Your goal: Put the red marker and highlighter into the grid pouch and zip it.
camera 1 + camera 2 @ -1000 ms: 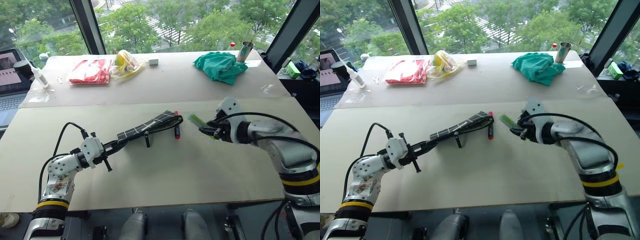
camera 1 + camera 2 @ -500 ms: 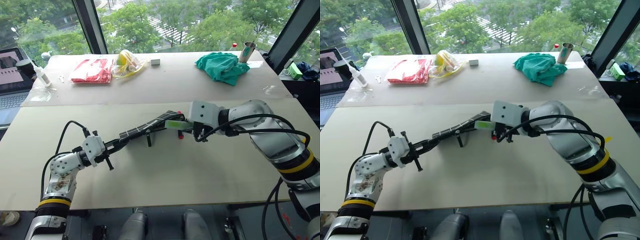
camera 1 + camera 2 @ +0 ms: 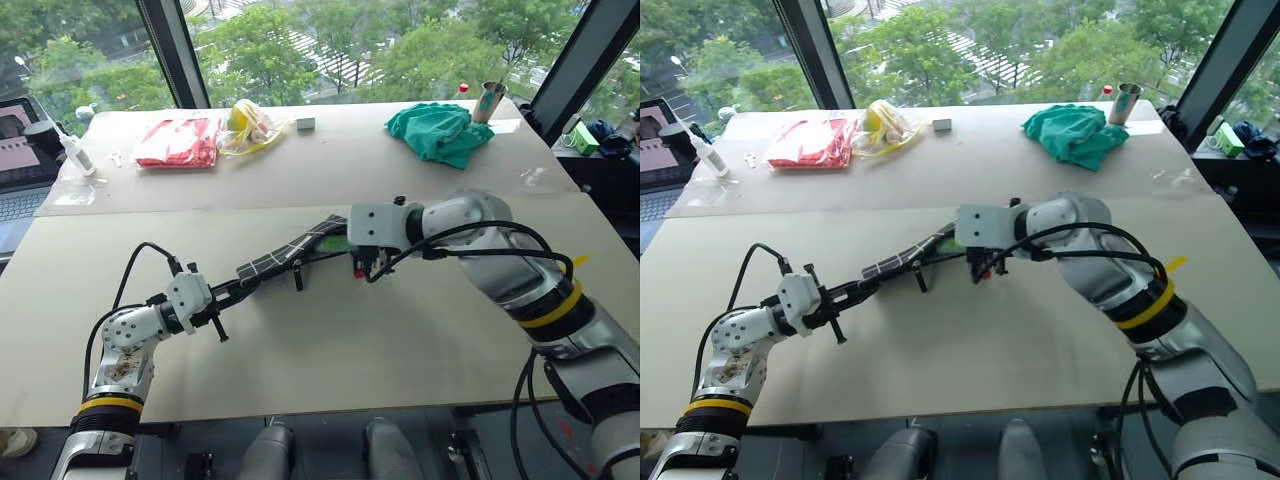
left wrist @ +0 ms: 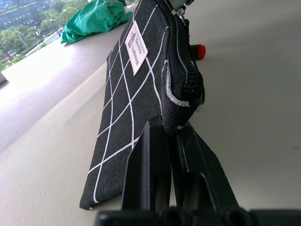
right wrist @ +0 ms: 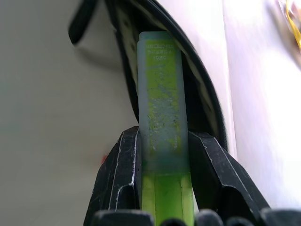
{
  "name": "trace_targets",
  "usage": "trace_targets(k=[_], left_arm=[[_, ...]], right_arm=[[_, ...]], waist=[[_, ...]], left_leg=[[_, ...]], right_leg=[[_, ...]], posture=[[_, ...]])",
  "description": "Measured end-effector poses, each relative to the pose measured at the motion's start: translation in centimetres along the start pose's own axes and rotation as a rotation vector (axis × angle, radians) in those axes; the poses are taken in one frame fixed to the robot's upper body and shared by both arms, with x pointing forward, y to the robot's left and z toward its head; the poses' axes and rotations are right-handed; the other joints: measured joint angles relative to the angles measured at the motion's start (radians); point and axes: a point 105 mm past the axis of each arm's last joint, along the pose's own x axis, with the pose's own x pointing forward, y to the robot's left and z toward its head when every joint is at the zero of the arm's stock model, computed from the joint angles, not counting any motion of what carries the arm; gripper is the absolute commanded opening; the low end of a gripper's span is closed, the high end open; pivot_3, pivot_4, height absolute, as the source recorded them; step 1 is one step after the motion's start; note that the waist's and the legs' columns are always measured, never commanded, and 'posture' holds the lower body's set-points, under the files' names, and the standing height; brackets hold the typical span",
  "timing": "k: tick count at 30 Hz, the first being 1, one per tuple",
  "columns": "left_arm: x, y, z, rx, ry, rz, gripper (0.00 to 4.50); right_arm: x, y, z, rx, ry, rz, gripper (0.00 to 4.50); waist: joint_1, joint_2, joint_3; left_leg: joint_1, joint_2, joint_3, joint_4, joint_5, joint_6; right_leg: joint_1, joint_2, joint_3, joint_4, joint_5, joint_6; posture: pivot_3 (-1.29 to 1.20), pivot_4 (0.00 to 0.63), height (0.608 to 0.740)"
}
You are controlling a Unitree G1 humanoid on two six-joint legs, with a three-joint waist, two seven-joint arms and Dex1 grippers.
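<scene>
On the table: one grid pouch (image 3: 300, 248), one highlighter (image 5: 162, 113), one red marker (image 4: 199, 51), one green cloth (image 3: 441, 132), one metal cup (image 3: 489, 101), one red packet (image 3: 181, 142) and one white bottle (image 3: 78, 152).

On the far bench (image 3: 330, 170) lie a red packet (image 3: 180, 142), a yellow bag (image 3: 250, 125), a green cloth (image 3: 440, 132) and a metal cup (image 3: 489, 101).
</scene>
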Motion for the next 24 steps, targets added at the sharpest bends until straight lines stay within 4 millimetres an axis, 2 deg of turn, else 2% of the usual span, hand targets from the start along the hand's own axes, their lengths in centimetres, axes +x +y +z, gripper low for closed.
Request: trace_targets(k=[4,10,12,13,16,18,21,24], left_arm=[[0.0,-0.2,-0.2,-0.01,0.006,-0.008,0.0],[0.1,-0.2,-0.4,-0.019,0.004,-0.008,0.0],[0.1,-0.2,-0.4,-0.019,0.003,-0.007,0.0],[0.1,-0.2,-0.4,-0.019,0.003,-0.007,0.0],[0.1,-0.3,-0.4,-0.018,0.002,-0.009,0.0],[0.1,-0.3,-0.4,-0.018,0.002,-0.01,0.0],[0.2,-0.3,-0.1,-0.008,-0.005,-0.01,0.0],[0.1,-0.1,-0.1,-0.011,-0.001,-0.001,0.0]], right_arm=[[1.0,0.8,1.1,-0.15,-0.015,0.046,1.01],[3.4,0.3,1.9,-0.271,-0.019,-0.004,1.01],[4.0,0.1,2.0,-0.288,-0.027,-0.023,2.04],[4.2,0.1,2.0,-0.287,-0.032,-0.023,2.19],[4.3,0.2,2.1,-0.223,-0.068,-0.014,3.37],[4.0,-0.2,1.8,-0.132,-0.076,-0.016,3.96],[2.3,-0.9,1.5,0.035,-0.145,0.039,3.96],[-1.1,-2.6,0.7,0.088,-0.19,0.035,3.96]], waist=[[0.004,0.0,0.0],[-0.002,0.0,0.0],[-0.002,0.0,0.0],[-0.002,0.0,0.0],[0.0,0.0,0.0],[0.0,0.0,0.0],[0.001,0.0,0.0],[0.002,0.0,0.0]], left_leg=[[-0.001,0.0,-0.001,0.001,0.0,0.0],[-0.001,0.0,-0.001,0.001,0.003,-0.005],[-0.001,0.0,-0.001,0.0,0.003,-0.005],[-0.001,0.0,-0.001,0.0,0.003,-0.005],[-0.001,0.0,-0.001,0.0,0.003,-0.005],[-0.001,0.0,-0.001,0.0,0.003,-0.005],[-0.002,0.0,-0.001,0.0,0.003,-0.005],[-0.002,0.0,-0.002,0.0,0.002,-0.004]], right_leg=[[0.0,0.0,0.0,0.0,0.0,0.0],[-0.001,0.0,0.0,0.001,0.0,0.0],[-0.002,0.0,0.0,0.001,0.0,0.0],[-0.002,0.0,0.0,0.001,0.0,0.0],[-0.001,0.0,0.0,0.001,0.0,0.0],[-0.001,0.0,0.0,0.001,0.0,0.0],[-0.001,0.0,0.0,0.0,0.0,0.0],[-0.001,0.0,0.0,0.0,0.0,0.0]], posture=[[0.0,0.15,0.74],[0.0,0.15,0.74],[0.0,0.15,0.74],[0.0,0.15,0.74],[0.0,0.15,0.74],[0.0,0.15,0.74],[0.0,0.15,0.74],[0.0,0.15,0.74]])
